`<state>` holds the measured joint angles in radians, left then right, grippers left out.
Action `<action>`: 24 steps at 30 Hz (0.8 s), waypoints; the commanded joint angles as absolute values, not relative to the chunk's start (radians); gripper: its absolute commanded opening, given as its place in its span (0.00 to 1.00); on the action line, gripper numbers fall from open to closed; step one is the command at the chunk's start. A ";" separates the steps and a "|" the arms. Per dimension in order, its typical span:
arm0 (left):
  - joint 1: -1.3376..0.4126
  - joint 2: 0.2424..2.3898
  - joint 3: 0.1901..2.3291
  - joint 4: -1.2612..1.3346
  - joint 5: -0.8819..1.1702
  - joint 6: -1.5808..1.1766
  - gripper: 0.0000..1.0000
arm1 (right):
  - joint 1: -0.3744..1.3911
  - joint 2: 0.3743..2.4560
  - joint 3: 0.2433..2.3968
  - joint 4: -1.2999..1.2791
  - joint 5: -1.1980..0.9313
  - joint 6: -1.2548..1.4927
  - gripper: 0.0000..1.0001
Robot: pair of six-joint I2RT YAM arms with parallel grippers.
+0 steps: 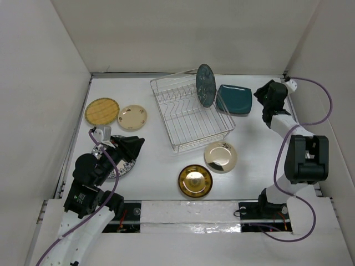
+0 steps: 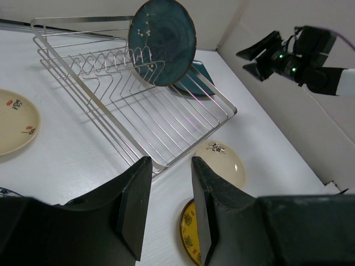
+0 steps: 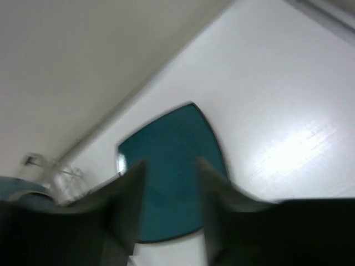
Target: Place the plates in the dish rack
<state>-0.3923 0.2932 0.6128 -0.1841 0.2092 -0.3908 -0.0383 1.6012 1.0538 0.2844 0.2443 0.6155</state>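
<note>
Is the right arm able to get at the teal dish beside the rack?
Probably yes: the right gripper hangs open right by the teal dish, with nothing lying between them.

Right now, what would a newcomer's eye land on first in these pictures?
First, the dark teal plate standing on edge at the far right corner of the silver dish rack. Then the shiny gold plate lying flat near the front of the table, and the open right claw facing a squarish teal plate right of the rack.
</note>
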 commanded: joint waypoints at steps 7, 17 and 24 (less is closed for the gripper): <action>-0.390 0.304 0.607 -0.140 0.219 -0.387 0.31 | -0.146 1.776 0.937 0.488 -0.066 0.936 0.74; -0.390 0.311 0.609 -0.140 0.218 -0.387 0.31 | -0.166 1.994 0.956 0.598 -0.218 1.097 0.60; -0.390 0.325 0.611 -0.138 0.219 -0.382 0.31 | -0.184 2.065 1.017 0.601 -0.275 1.132 0.45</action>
<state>-0.3923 0.3092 0.6128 -0.1841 0.2096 -0.3904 -0.1699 2.0308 0.9745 0.5842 -0.2272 1.1019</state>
